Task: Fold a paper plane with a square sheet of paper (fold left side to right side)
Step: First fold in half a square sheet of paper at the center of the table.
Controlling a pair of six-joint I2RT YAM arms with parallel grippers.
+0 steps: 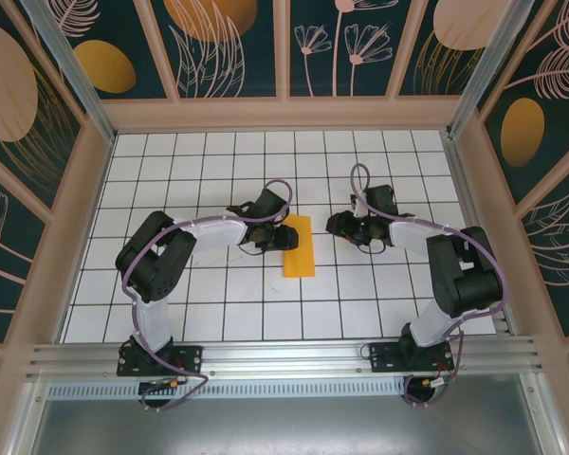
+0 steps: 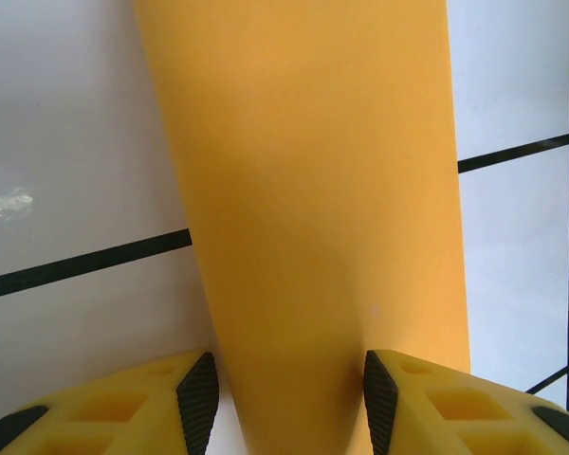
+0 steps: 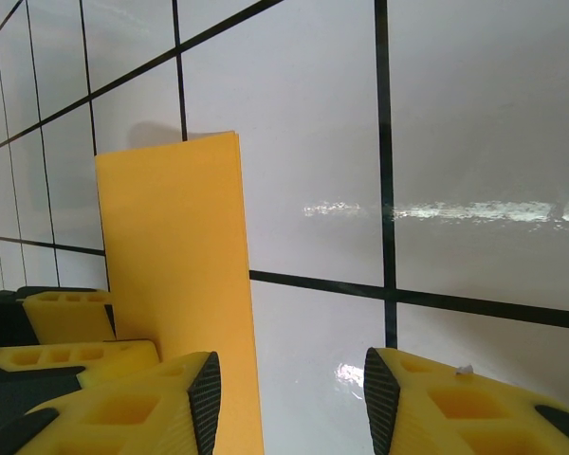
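Both jaws stand half-open, left straddling orange paper (image 1: pixel 299 248) on the white-tiled table (image 1: pixel 360 296) amid floral walls (image 1: pixel 229 52).

The table (image 1: pixel 218 313) has a glossy white top ruled into square tiles by thin dark lines, with pale glare on some tiles. On it lies the paper (image 1: pixel 299 245), a plain orange narrow rectangle, just off centre toward 3 o'clock, its long sides running from 12 to 6 o'clock.
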